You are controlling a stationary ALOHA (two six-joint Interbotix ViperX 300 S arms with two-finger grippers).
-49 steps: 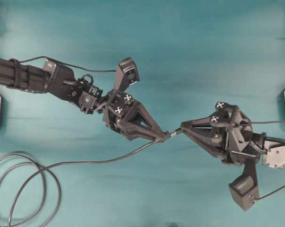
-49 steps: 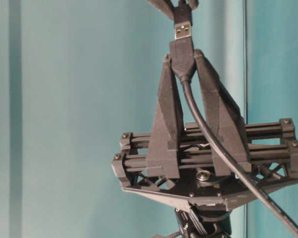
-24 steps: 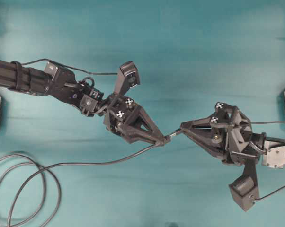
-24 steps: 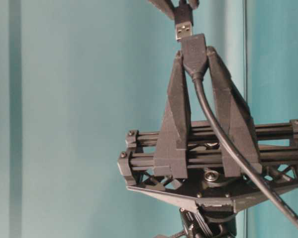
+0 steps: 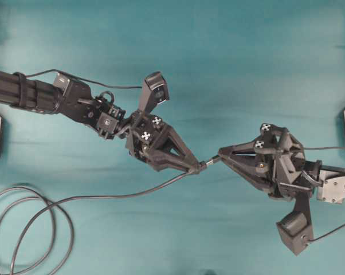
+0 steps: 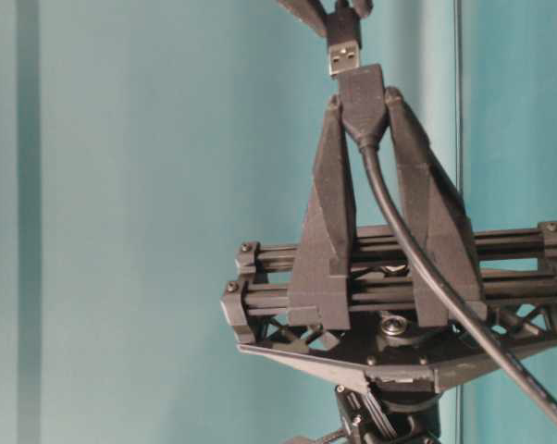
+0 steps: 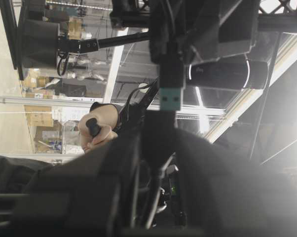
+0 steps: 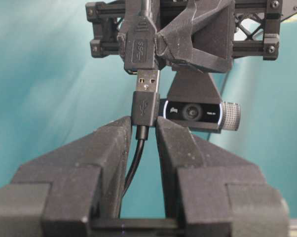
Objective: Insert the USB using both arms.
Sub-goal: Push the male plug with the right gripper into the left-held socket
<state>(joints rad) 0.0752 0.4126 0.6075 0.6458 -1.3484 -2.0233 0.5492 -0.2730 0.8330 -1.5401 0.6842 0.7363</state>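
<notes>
Right gripper (image 8: 141,136) clamps the small silvery metal USB plug (image 8: 147,81); left gripper (image 6: 364,97) grips the dark socket connector (image 8: 141,47) just ahead. Keep them square and push straight.

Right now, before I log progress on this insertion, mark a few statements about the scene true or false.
1. Each gripper grips a cable end. True.
2. The left gripper holds the USB. False: the right gripper holds it; the left holds the dark connector.
3. The USB is fully seated. False: its silver metal shows outside the dark connector.
4. In the overhead view, a looped cable lies at lower left. True.
</notes>
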